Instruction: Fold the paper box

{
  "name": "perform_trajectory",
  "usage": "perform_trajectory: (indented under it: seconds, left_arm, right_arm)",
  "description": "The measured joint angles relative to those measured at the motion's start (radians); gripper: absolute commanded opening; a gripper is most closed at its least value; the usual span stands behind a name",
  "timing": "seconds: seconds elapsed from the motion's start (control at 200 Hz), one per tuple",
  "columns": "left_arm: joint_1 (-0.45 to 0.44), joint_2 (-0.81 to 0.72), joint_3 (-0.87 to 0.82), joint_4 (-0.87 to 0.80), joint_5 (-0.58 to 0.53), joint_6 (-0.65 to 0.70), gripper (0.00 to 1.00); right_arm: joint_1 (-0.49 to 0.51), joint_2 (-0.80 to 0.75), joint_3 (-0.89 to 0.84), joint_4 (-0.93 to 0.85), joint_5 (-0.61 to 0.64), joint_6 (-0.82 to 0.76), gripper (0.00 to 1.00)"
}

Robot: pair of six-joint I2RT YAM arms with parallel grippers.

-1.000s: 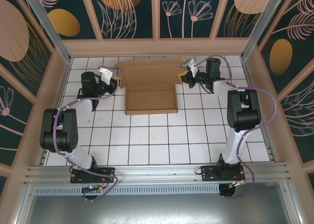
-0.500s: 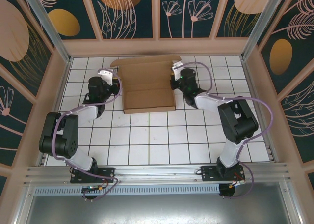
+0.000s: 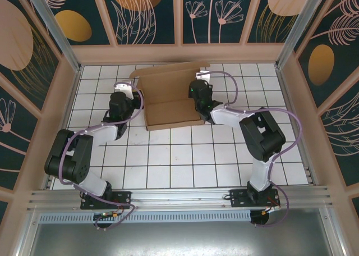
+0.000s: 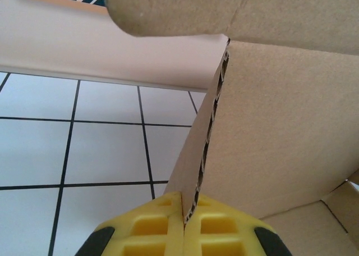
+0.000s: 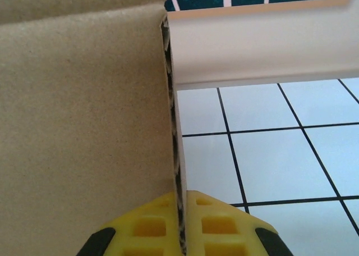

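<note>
The plain brown cardboard paper box sits by the white tiled bench's far edge. The left yellow fingers clamp its upright left wall, and the right yellow fingers clamp its right wall.

near half: bare tiles, loads of room
far: paper box close to back wall, tight squeeze
box sides: left gripper and right gripper clamped on its side walls
</note>
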Motion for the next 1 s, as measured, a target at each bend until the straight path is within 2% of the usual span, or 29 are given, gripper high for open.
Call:
perform_trajectory:
  seconds: [0.235, 0.53, 0.686, 0.766, 1.001]
  left_arm:
    - [-0.045, 0.008, -0.002, 0.068, -0.076, -0.053, 0.0]
    - [-0.105, 0.036, -0.104, 0.22, -0.154, -0.115, 0.0]
    - [-0.142, 0.05, -0.119, 0.259, -0.206, -0.131, 0.0]
    - [-0.154, 0.051, -0.13, 0.274, -0.231, -0.149, 0.04]
    - [-0.162, 0.051, -0.183, 0.346, -0.257, -0.21, 0.03]
  right_arm:
    - [0.023, 0.0, -0.065, 0.078, 0.064, 0.076, 0.0]
    - [0.045, -0.021, -0.225, 0.328, 0.103, 0.076, 0.0]
    - [0.068, -0.022, -0.277, 0.413, 0.165, 0.072, 0.0]
    - [0.084, -0.022, -0.302, 0.453, 0.194, 0.068, 0.0]
    - [0.112, -0.023, -0.353, 0.537, 0.219, 0.053, 0.0]
